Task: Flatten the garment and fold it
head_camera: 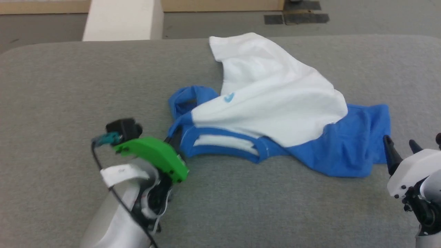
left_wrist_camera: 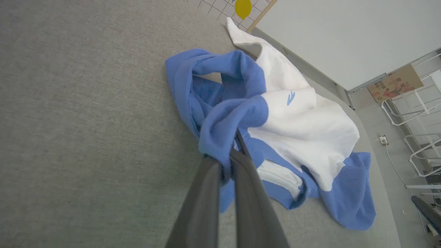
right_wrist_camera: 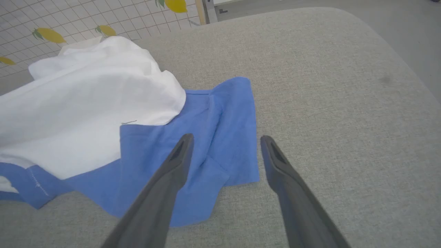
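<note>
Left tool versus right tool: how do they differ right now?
The left tool is shut, pinching the bunched blue sleeve of the garment; the right tool is open, holding nothing. The left tool's tips are buried in cloth; the right tool straddles the flat blue sleeve edge, half over the grey table. Both aim at blue sleeves.

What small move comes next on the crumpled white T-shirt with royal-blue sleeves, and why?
Probably open the left gripper and let go of the cloth. The left gripper is shut on the bunched sleeve, and the T-shirt lies crumpled on the grey padded table; a fresh grip may help to pull it flat.
</note>
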{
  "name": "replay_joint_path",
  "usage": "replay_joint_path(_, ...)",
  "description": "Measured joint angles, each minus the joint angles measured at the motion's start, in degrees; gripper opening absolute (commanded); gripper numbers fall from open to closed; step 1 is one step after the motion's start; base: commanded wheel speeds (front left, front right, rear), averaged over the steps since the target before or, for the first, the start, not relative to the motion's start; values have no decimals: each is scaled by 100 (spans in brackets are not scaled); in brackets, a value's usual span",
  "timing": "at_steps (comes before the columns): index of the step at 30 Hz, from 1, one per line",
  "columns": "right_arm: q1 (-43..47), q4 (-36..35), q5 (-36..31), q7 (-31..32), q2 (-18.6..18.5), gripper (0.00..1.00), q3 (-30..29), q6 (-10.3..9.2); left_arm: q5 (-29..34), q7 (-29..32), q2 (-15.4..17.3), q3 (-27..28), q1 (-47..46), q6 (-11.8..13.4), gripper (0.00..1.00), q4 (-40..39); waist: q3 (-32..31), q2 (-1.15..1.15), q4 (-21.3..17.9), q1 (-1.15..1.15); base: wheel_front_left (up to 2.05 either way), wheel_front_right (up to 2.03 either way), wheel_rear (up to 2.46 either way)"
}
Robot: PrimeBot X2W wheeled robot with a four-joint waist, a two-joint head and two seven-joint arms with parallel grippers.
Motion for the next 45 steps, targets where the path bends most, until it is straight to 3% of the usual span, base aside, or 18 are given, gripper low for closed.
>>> replay_joint_path(6,113,66,2,56,4,100,259,0,-283,297,193,155,1099,526,0,-276,-242,0,476,0,0,0,0)
replay_joint_path(13,251,171,5,104,11,100,522,0,-705,738,121,46,1770,583,0,20,-536,0,812,-1,0,0,0)
replay_joint_path(14,285,183,5,105,10,100,537,0,-721,733,93,67,1774,567,5,44,-577,0,837,-1,0,0,0)
replay_joint_path(15,308,191,4,105,10,100,552,0,-770,694,53,119,1775,530,63,40,-608,0,852,-1,0,0,0)
replay_joint_path(16,330,201,4,107,10,100,568,0,-826,654,20,162,1775,471,100,16,-645,0,866,-1,0,0,0)
replay_joint_path(23,357,210,8,105,10,100,643,0,-945,202,265,727,1773,315,100,-552,-789,0,839,-1,0,0,0)
replay_joint_path(27,357,197,14,105,8,100,639,0,-411,-124,740,737,1769,379,100,-820,-792,0,806,-1,0,0,0)
replay_joint_path(31,355,169,24,105,9,100,641,0,119,-127,979,442,1563,368,100,-805,-715,0,785,-1,0,0,0)
replay_joint_path(39,247,110,55,108,10,100,702,0,573,1066,1073,-432,143,200,100,58,-464,0,609,-1,0,0,0)
replay_joint_path(45,157,76,51,105,10,100,627,0,750,2479,1099,-969,-355,419,100,815,-284,0,355,-1,0,0,0)
